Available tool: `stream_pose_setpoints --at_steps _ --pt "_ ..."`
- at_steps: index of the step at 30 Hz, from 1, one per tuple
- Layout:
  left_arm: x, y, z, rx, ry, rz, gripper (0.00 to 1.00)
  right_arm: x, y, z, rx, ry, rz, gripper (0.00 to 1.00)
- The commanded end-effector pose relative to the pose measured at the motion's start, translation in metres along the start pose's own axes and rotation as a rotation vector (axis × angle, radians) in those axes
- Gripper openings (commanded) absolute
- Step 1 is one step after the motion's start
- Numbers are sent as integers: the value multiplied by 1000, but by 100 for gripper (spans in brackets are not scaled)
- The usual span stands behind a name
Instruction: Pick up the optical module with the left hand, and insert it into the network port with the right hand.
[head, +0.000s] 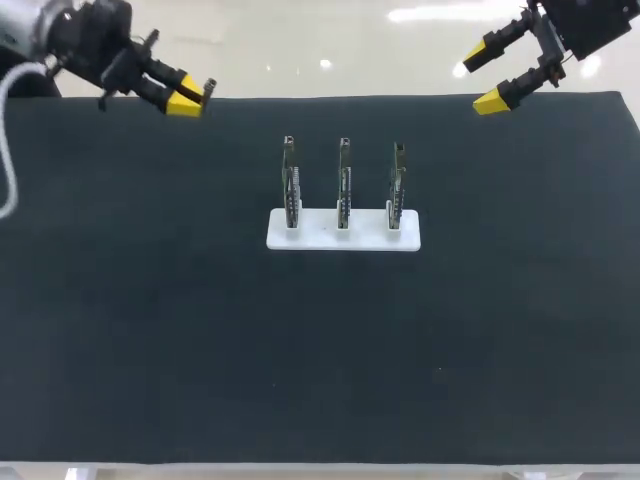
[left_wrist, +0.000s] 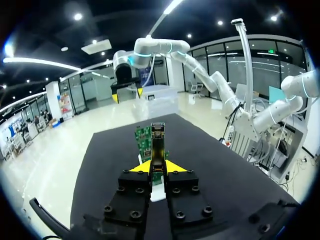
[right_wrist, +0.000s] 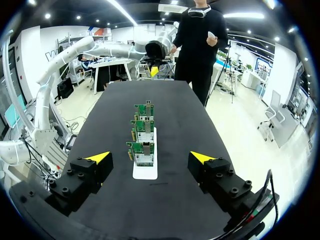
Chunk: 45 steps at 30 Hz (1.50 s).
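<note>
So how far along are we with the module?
Pickup looks done: the left gripper is shut on the slim metal optical module. The right gripper is open and empty. Remaining: insertion into a port on the green circuit boards in the white holder.

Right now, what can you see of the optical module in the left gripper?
The optical module is a slim, dark bar with a metallic-looking end that has a small opening. It is clamped between the yellow tips of the left gripper and sticks out past them. It is held in the air near the table's far left edge, and nothing else appears to touch it.
</note>
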<state>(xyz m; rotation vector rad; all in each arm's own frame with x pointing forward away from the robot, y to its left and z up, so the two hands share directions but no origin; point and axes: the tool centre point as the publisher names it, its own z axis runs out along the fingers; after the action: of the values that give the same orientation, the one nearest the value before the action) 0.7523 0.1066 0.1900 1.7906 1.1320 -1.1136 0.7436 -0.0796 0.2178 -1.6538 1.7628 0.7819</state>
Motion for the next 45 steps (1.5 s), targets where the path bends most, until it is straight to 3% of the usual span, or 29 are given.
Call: stream_pose_setpoints --at_steps 1,9,16,23,29,37,45 --pt "2 -8 26 -274 -70 -17 0 0 0 0 1 -1 -1 100" --pt "-17 -12 63 -380 -158 -49 0 0 0 0 1 -1 -1 100" --pt "-35 -12 98 -506 -178 -64 0 0 0 0 1 -1 -1 100" --pt "-57 -14 113 -648 -170 -76 0 0 0 0 1 -1 -1 100" --pt "-68 -20 120 -693 -202 -133 0 0 0 0 1 -1 -1 100" --pt "-74 -9 128 -767 -191 -184 0 0 0 0 1 -1 -1 100" --pt "-76 3 138 -744 -201 -184 0 0 0 0 1 -1 -1 100"
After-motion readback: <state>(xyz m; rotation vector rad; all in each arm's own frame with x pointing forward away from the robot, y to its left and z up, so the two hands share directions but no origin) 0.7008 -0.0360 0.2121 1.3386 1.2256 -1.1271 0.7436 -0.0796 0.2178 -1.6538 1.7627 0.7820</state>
